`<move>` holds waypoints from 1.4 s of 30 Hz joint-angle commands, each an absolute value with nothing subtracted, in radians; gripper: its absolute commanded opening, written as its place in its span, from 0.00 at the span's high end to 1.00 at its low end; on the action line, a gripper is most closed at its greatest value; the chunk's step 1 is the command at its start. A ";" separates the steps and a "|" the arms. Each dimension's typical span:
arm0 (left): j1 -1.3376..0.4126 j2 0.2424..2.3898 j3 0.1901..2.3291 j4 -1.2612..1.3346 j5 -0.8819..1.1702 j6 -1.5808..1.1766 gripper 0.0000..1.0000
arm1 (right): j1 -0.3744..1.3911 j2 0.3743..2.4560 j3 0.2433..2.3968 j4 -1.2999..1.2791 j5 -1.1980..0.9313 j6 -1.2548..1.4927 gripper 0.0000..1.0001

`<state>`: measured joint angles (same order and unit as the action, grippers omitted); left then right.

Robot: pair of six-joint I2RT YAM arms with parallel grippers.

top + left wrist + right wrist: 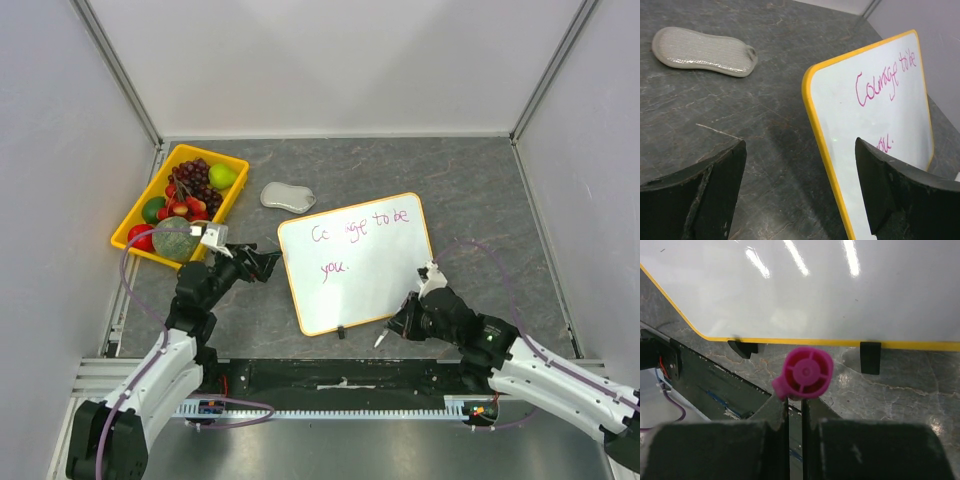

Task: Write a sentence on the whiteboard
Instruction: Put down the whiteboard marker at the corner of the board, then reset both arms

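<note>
The grey stone-patterned table [480,190] runs under both pairs of jaws. The whiteboard [370,290] stands propped up on it between the two arms. Its yellow-rimmed left edge and rounded corner sit just ahead of the left gripper [800,145], in line with the gap between the jaws. Its near edge lies just beyond the tips of the right gripper [795,412].

The yellow fruit tray [122,238], holding grapes and green and red fruit, lies behind and to the outer side of the left jaws. These jaws stand wide apart and hold nothing, with bare table between them.

A grey oval eraser pad [702,50] rests farther ahead of the left jaws, off to their left and apart from the board. The right jaws are pressed together on a marker [807,372], whose pink end cap faces the wrist camera.

The sentence [880,82], in thin magenta cursive, reads "Courage to be you." It is on the board ahead of the left jaws' right finger. Two black clip feet [870,357] jut from the board's rim just beyond the marker.
</note>
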<state>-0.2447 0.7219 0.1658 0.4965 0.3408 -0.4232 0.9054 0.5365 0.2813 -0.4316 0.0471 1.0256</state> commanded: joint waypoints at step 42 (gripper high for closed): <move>-0.247 0.735 0.209 0.371 0.161 -0.443 0.07 | 0.902 0.509 0.547 -0.640 0.449 0.984 0.02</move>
<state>-0.2447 0.7582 0.1600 0.4370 0.2577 -0.4129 0.9047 0.4335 0.4503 -0.7486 0.3412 1.1351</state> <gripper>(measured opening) 0.932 0.980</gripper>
